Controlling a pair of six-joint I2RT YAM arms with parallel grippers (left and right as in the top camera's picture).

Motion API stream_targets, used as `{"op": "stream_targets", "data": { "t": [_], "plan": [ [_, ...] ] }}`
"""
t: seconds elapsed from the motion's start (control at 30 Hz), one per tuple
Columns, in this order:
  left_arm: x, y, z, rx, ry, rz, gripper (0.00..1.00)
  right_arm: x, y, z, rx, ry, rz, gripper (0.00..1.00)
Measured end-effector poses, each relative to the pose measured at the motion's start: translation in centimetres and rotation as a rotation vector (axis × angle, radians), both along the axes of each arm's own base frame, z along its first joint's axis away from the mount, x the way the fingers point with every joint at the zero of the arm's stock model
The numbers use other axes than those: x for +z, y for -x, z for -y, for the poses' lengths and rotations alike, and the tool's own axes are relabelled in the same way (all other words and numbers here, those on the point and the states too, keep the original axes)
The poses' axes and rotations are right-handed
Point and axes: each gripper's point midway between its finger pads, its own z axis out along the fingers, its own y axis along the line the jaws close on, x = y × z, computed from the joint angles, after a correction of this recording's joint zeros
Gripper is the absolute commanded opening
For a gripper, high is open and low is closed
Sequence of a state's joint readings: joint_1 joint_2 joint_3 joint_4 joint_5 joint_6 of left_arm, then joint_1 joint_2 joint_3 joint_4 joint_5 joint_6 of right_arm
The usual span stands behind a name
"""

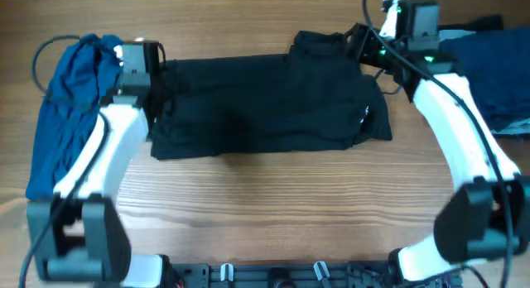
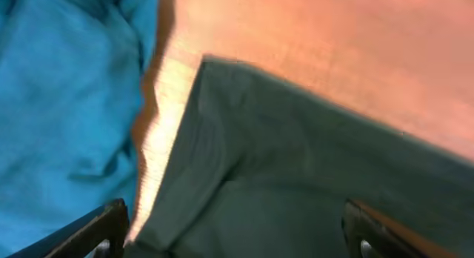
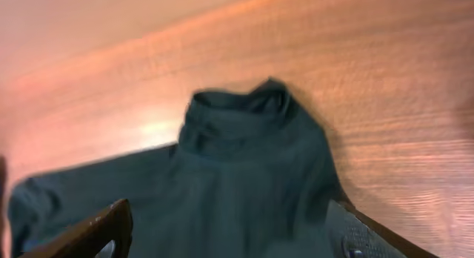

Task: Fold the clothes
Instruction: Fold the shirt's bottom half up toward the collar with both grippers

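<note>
The black T-shirt lies folded into a wide band across the middle of the table, with a sleeve bunched at its far right corner. My left gripper hovers over the shirt's left edge. In the left wrist view its fingers stand wide apart, and the left gripper is open above the shirt's dark fabric. My right gripper is over the shirt's far right corner. In the right wrist view the right gripper is open too, with the bunched sleeve just beyond it. Neither gripper holds anything.
A bright blue garment is heaped at the left, close to the shirt's left edge, and shows as blue garment in the left wrist view. Dark navy and pale blue garments lie at the far right. Bare wooden table runs along the front.
</note>
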State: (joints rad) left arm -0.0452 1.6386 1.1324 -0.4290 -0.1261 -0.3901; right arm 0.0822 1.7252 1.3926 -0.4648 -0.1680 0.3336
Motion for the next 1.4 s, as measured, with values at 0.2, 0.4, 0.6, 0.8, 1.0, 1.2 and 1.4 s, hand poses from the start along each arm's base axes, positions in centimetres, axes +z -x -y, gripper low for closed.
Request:
{"op": "stream_targets", "data": {
  "t": [0.2, 0.4, 0.6, 0.8, 1.0, 1.2, 1.4],
  "plan": [
    [0.1, -4.5, 0.3, -0.048, 0.011, -0.092, 0.88, 0.1, -3.5, -0.7, 0.07, 0.029, 0.012, 0.84],
    [-0.2, -9.4, 0.2, -0.067, 0.0, -0.065, 0.84, 0.5, -6.1, -1.2, 0.115, 0.054, 0.052, 0.84],
    [-2.0, -9.9, -1.1, -0.039, -0.028, -0.087, 0.97, -1.3, -6.1, -1.2, 0.142, 0.078, 0.021, 0.84],
    [-3.9, -10.3, -3.6, -0.002, -0.013, -0.1, 0.98, -1.3, -6.1, -1.2, 0.155, 0.091, 0.026, 0.84],
    [-6.3, -11.3, -4.1, -0.041, -0.026, -0.103, 0.96, -1.5, -5.9, -1.2, 0.157, 0.093, 0.014, 0.84],
    [-7.2, -11.5, -3.6, -0.087, -0.032, -0.11, 0.87, -1.6, -5.8, -1.2, 0.158, 0.093, 0.006, 0.83],
    [-9.2, -11.1, -3.3, -0.15, -0.05, -0.16, 0.84, -1.7, -5.7, -1.0, 0.144, 0.091, -0.004, 0.83]
  ]
}}
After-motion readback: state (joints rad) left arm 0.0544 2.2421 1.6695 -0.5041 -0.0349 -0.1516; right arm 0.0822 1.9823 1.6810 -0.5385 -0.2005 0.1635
